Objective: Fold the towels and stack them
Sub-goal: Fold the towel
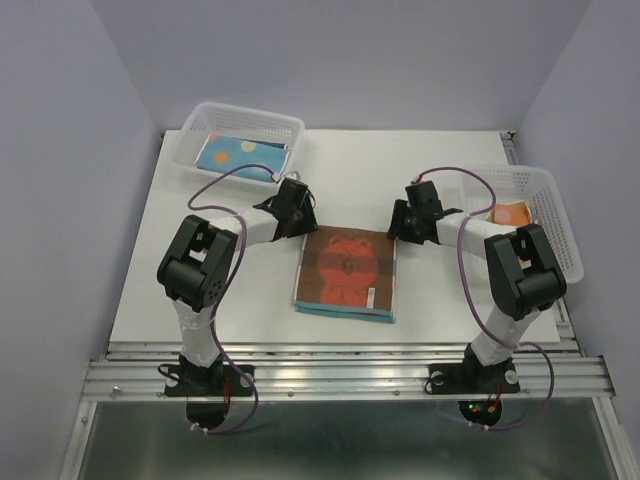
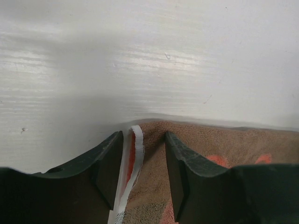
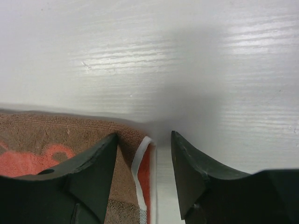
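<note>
A brown-red towel with an orange bear print lies flat in the middle of the white table, over a light blue layer at its near edge. My left gripper is open, its jaws astride the towel's far left corner, where a white-edged flap curls up. My right gripper is open, its jaws astride the far right corner. A light blue towel with dots lies in the left basket. An orange towel lies in the right basket.
A white mesh basket stands at the back left and another at the right edge. The bare white table stretches behind the towel. Purple walls close in the back and sides.
</note>
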